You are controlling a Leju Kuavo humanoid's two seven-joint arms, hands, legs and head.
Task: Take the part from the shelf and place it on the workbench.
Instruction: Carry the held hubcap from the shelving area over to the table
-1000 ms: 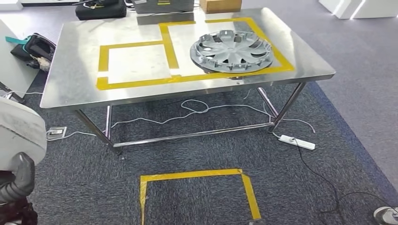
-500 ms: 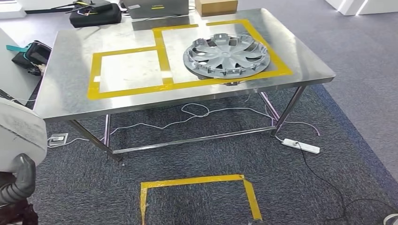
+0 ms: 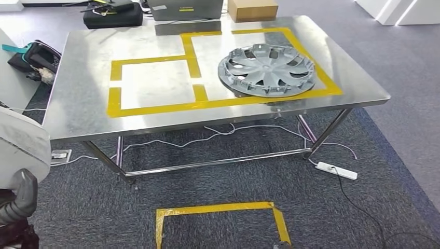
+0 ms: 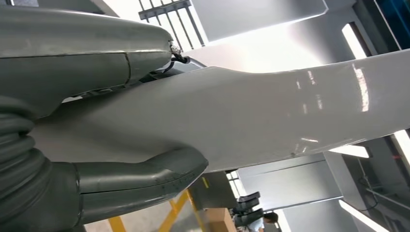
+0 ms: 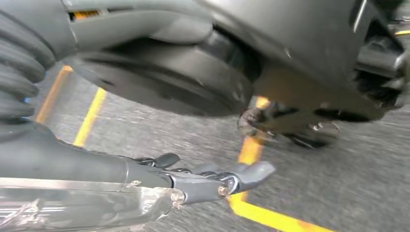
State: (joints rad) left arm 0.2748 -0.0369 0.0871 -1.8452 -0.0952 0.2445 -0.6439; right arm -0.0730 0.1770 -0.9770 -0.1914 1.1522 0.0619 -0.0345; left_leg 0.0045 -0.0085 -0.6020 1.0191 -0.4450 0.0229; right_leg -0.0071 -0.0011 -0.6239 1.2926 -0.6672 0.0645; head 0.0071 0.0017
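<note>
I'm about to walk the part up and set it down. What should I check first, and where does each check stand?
1. Left hand holds the white part: ok, the thumb lies against it.
2. Smaller taped square on the workbench is free: ok, bare steel inside.
3. Hubcap is out of the way: ok, it lies in the larger taped box.
4. Right hand is free: ok, it holds nothing and hangs over the carpet.
5. Feet are on the floor tape mark: cannot tell, the feet are hidden.
</note>
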